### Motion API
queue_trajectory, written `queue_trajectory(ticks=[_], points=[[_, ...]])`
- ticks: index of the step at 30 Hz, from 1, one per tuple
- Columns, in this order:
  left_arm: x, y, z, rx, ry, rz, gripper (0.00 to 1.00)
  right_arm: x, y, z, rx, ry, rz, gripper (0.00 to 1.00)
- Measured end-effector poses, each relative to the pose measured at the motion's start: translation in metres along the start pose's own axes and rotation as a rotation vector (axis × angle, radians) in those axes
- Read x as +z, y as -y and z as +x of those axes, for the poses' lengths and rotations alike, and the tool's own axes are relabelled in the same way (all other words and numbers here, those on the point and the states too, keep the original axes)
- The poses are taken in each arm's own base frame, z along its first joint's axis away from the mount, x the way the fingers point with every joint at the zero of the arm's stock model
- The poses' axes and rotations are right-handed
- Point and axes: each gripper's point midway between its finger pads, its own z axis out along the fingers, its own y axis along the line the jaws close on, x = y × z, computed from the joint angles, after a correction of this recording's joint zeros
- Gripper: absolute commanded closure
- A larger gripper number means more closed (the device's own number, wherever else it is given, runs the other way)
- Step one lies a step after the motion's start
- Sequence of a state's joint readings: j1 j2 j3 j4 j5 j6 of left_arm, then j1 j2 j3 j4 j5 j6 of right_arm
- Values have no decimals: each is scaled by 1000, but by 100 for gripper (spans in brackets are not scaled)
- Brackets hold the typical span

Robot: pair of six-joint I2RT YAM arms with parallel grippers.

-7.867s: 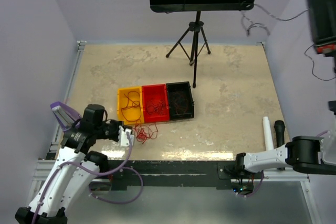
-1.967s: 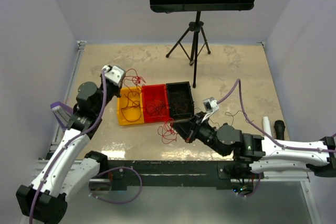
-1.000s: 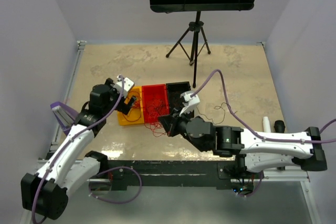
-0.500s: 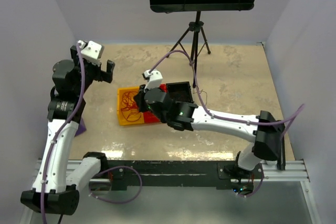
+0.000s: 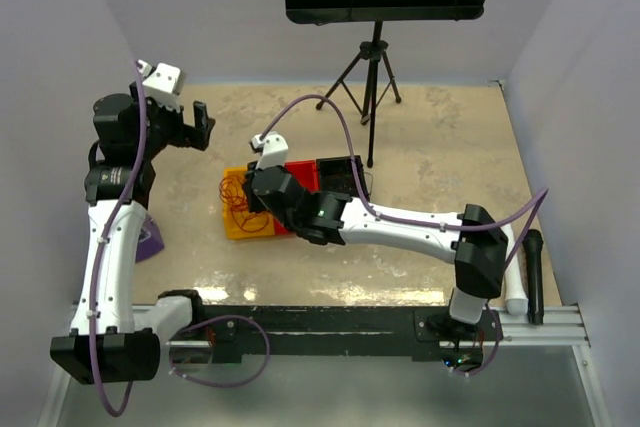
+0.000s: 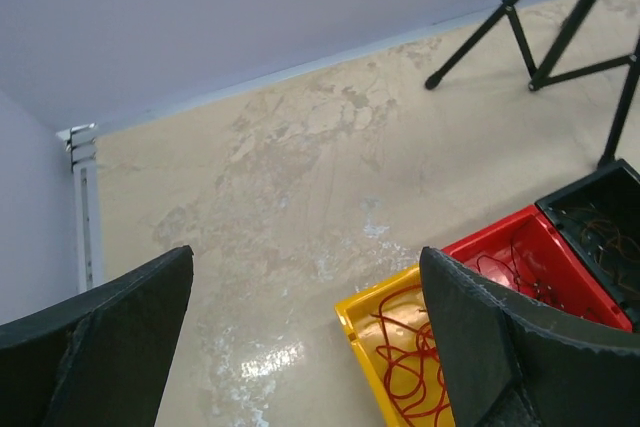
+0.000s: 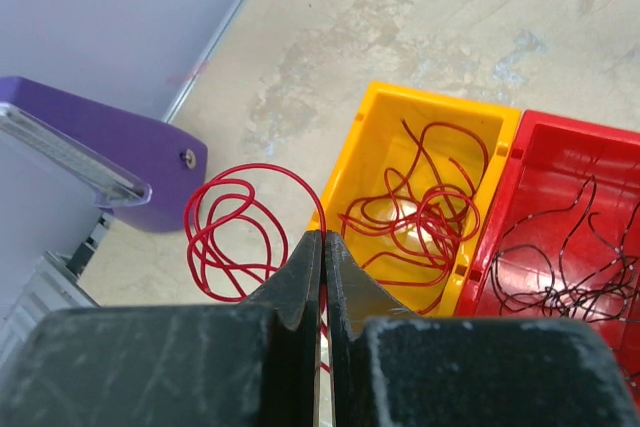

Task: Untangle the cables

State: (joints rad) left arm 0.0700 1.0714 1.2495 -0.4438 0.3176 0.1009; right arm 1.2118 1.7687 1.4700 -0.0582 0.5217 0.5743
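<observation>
My right gripper [image 7: 322, 239] is shut on a curly red cable [image 7: 232, 230] whose loops hang just left of the yellow bin [image 7: 432, 97]. In the top view it [image 5: 243, 197] hovers over that yellow bin's [image 5: 232, 231] left part. More red cables [image 7: 425, 219] lie in the yellow bin, and dark cables [image 7: 575, 267] lie in the red bin [image 7: 560, 125]. My left gripper [image 5: 190, 125] is raised high at the back left, open and empty. Its wrist view looks out across the table, with the yellow bin [image 6: 352, 309] at the lower right.
A black bin [image 5: 340, 179] with thin cables adjoins the red bin [image 5: 300, 175]. A music stand's tripod [image 5: 370, 82] stands behind the bins. A purple part [image 5: 150, 243] lies at the left edge. A white tube [image 5: 515, 293] and a black pen [image 5: 531, 265] lie at the front right.
My right arm swung left from in front of the bins to above the yellow bin, carrying the red cable. My left arm rose and pulled back to the far left, its gripper now open.
</observation>
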Motion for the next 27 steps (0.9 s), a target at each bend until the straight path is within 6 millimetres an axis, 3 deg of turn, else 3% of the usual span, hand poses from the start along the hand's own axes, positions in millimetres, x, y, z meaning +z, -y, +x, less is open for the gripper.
queue_trajectory(ticks=[4, 8, 15, 19, 23, 27], points=[[-14, 22, 9, 53, 26, 102, 0, 0, 0, -16, 8, 30, 0, 100], [-28, 37, 4, 72, 60, 162, 0, 18, 14, -17, 6, 36, 34, 100], [-28, 39, 0, 57, 75, 166, 0, 69, 45, 39, -54, -52, 107, 100], [-27, 38, 1, 48, 72, 162, 0, 92, 48, 66, -75, -93, 120, 100], [-27, 37, 1, 50, 73, 160, 0, 110, 49, 87, -84, -137, 128, 54], [-28, 37, 0, 56, 80, 155, 1, 112, 56, 100, -91, -199, 129, 29]])
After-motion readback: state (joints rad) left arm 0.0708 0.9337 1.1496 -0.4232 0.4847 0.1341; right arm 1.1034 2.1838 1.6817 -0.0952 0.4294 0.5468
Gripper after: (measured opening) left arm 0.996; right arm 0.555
